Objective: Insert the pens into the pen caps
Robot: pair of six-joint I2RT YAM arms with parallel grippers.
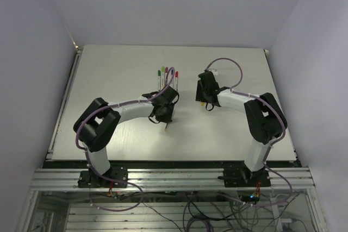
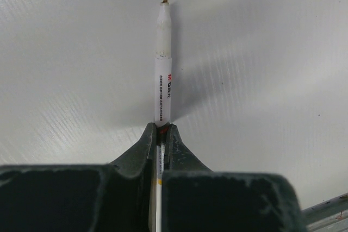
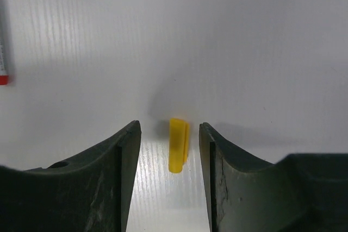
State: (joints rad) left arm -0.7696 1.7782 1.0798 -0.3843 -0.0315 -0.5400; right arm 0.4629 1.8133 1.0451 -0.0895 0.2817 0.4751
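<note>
Between the parted jaws of the right gripper (image 3: 168,127) a yellow cap (image 3: 178,144) lies flat on the table (image 3: 272,25), touching neither jaw. The left gripper (image 2: 161,131) is clamped on a pen (image 2: 163,69) low on its barrel. Most of the shaft and the bare, brownish nib stick out ahead, above the table.

The cap looks like hard, smooth plastic and is very light, so it will likely skate or roll if one jaw meets it first. The squeeze should be even, across its long sides. I cannot tell from the right wrist view which end is the open mouth. That end must stay free of the jaws, so the hold belongs toward the closed end.

The pen is stiff, thin and light. Gripped so far from the nib, it may pivot or slip back in the gripper when pushed into the cap. The push should run straight along the barrel, and the nib should be kept from scraping.

Farther out, a row of pens (image 1: 167,77) with coloured ends lies side by side at the far middle of the table, just beyond the left gripper. One red-ended pen (image 3: 2,63) shows at the left edge of the right wrist view, well apart from the cap. There seem to be five of them. The row is the nearest thing either arm could knock.
</note>
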